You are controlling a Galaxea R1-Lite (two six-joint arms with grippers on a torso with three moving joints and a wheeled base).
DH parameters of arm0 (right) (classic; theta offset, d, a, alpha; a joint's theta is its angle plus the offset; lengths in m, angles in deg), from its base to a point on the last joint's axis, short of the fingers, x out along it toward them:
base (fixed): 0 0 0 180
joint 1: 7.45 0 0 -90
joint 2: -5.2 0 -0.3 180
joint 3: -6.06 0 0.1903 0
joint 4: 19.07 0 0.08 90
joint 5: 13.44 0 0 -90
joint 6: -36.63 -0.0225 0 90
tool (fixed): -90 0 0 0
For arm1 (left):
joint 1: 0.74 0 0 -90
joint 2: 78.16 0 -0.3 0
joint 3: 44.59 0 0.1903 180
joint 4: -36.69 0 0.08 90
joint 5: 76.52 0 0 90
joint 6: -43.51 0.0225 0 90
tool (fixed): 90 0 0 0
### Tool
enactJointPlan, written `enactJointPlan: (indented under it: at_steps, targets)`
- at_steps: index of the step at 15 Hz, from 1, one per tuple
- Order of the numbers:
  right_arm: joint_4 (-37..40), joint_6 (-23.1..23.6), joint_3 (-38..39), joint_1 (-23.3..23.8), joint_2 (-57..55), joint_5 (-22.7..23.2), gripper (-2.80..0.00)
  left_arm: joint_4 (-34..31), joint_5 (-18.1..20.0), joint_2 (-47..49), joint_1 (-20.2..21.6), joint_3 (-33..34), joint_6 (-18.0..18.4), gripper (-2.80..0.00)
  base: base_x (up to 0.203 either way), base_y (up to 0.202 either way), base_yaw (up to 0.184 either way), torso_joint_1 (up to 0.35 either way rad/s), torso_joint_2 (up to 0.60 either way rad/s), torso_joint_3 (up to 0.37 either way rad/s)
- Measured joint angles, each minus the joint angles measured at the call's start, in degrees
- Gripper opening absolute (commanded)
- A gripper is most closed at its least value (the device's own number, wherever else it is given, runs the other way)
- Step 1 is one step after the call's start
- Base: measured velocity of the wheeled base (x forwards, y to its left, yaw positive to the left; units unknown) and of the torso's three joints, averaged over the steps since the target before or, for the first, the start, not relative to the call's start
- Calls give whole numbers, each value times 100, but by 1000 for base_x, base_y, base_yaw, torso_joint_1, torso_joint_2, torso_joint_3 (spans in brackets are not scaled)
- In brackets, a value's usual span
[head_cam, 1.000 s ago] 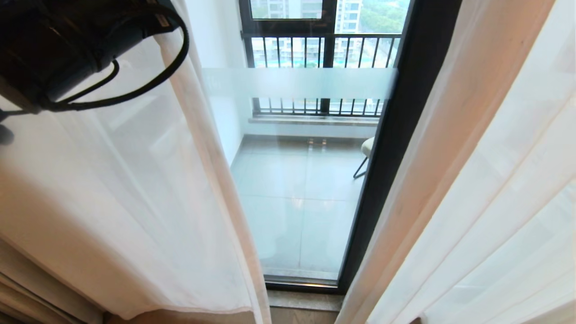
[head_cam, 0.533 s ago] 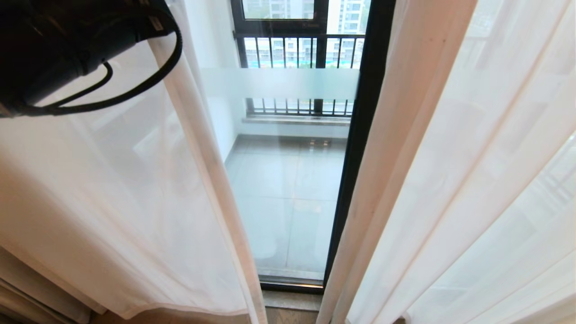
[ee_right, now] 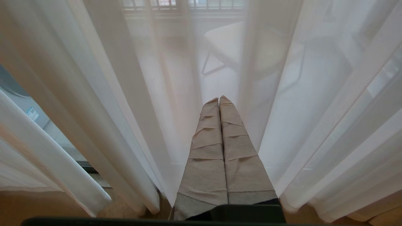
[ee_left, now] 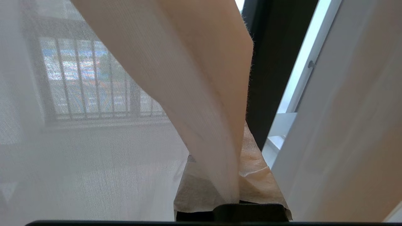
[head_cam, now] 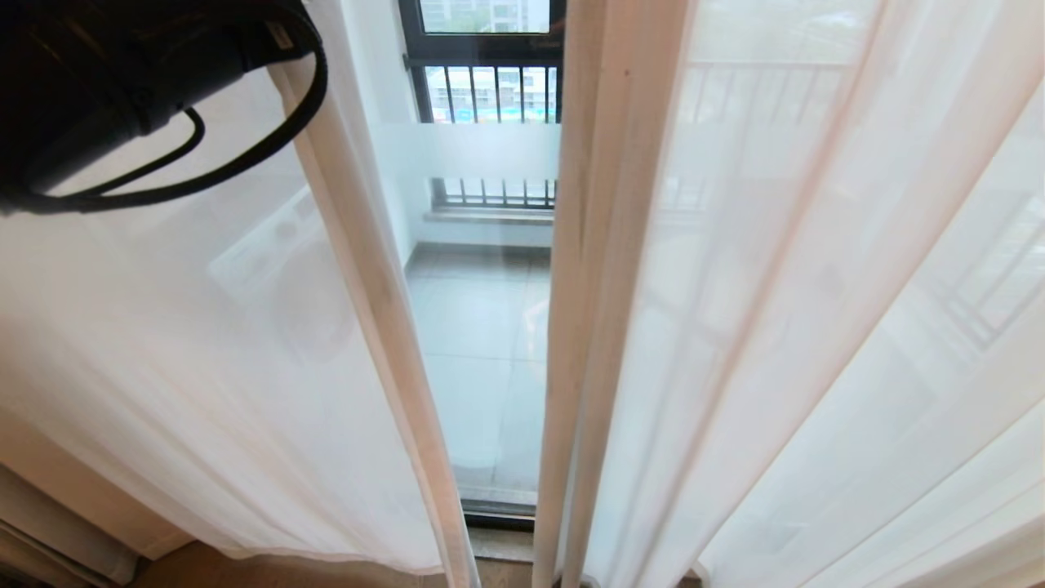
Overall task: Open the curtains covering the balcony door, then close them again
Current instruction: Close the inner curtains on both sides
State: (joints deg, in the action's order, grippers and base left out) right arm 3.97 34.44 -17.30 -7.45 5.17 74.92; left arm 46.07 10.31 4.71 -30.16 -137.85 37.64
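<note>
A fold of the curtains (ee_left: pixel 201 103) is grasped by the clenched left pincer (ee_left: pixel 235 201). The right pincer (ee_right: pixel 220 100) is clenched on nothing, just before the sheers, the door (head_cam: pixel 482 327) beyond.

door frame partly hidden behind curtains (head_cam: pixel 784 269)

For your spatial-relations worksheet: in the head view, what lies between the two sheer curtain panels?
In the head view, a narrow strip of the balcony door glass shows between the left sheer panel and the right sheer panel.
</note>
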Motion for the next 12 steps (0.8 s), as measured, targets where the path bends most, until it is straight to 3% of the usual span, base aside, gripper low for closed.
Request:
enactJointPlan:
  at_steps: [12]
  targets:
    - [0, 0, 0, 0, 0, 0, -280, -4, -2, -27, -214, -33, 2, -280, 0, -191, 0, 1, 3, 2]
